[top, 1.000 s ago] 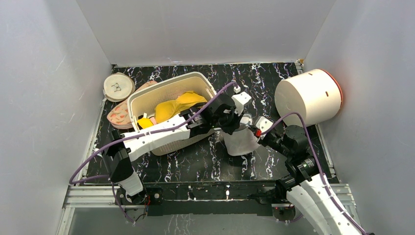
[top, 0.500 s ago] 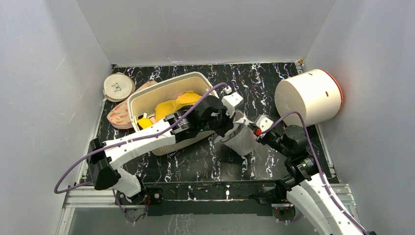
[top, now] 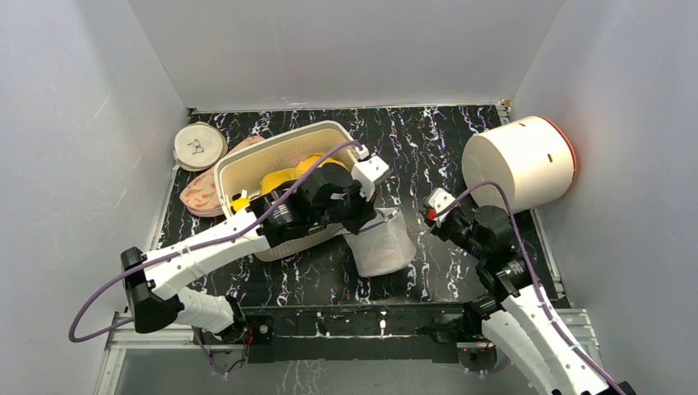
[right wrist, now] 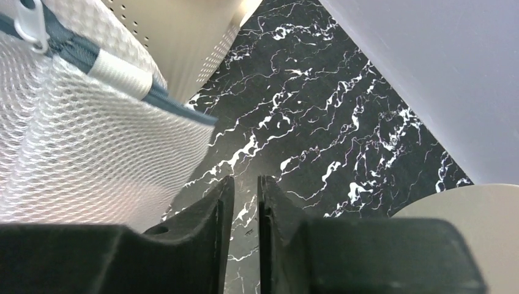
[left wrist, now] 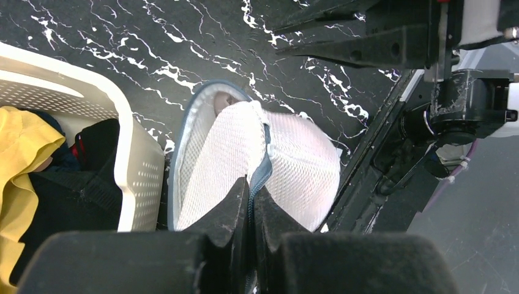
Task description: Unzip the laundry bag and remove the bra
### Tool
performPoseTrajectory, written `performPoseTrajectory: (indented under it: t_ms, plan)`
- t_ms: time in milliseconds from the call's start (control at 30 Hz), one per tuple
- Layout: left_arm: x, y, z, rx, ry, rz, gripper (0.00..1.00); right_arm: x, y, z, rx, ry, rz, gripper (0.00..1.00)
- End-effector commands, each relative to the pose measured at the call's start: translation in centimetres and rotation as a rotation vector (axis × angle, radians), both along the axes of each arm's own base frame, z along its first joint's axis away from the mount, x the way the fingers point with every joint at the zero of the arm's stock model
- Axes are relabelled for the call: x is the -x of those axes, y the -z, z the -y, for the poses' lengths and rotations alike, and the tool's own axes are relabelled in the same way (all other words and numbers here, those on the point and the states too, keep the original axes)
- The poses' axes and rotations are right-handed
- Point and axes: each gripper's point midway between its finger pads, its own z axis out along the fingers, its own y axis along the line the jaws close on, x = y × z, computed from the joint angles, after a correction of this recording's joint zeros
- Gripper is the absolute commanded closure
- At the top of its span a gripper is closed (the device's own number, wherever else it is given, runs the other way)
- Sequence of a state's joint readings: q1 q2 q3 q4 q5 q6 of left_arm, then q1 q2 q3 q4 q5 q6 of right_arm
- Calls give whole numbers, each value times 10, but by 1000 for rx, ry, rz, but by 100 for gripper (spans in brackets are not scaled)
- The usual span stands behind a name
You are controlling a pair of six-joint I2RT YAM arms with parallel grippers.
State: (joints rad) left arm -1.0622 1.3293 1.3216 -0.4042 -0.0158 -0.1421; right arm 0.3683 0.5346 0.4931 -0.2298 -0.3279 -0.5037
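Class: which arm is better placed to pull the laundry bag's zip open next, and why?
Left, likely: the left tool is shut on the zip edge of the laundry bag; the right tool grips nothing, beside the bag.

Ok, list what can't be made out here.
Bra: not identifiable in any view; bag mesh veils the contents.
Left gripper: top view, its own wrist hides the jaws.
Zip: right wrist view, cut off at the frame edge.
Basket floor: top view, left arm covers part.
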Motion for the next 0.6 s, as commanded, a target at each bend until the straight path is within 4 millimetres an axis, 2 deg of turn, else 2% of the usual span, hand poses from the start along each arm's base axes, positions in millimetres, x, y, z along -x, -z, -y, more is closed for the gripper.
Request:
performPoseTrajectory:
  t_ms: [0, 100, 200, 433, 467, 500, 567]
  plan:
    - [-9, -13, 7, 36, -66, -22, 100, -3, -11, 2, -19, 18, 50, 70]
    - [-15, -2, 20, 26, -80, -55, 100, -3, -16, 5, -37, 36, 76, 55]
    - [-26, -2, 27, 15, -127, -54, 100, -3, -22, 8, -54, 55, 99, 47]
    - [-54, -31, 48, 58, -190, 13, 100, -4, -40, 13, -127, 107, 123, 35]
    - [-59, -36, 51, 68, -217, 17, 100, -4, -43, 14, -145, 116, 120, 28]
    - [-65, -40, 55, 74, -242, 22, 100, -4, -48, 14, -162, 123, 118, 6]
    - [-77, -41, 60, 79, -294, 35, 100, -5, -58, 16, -201, 148, 105, 2]
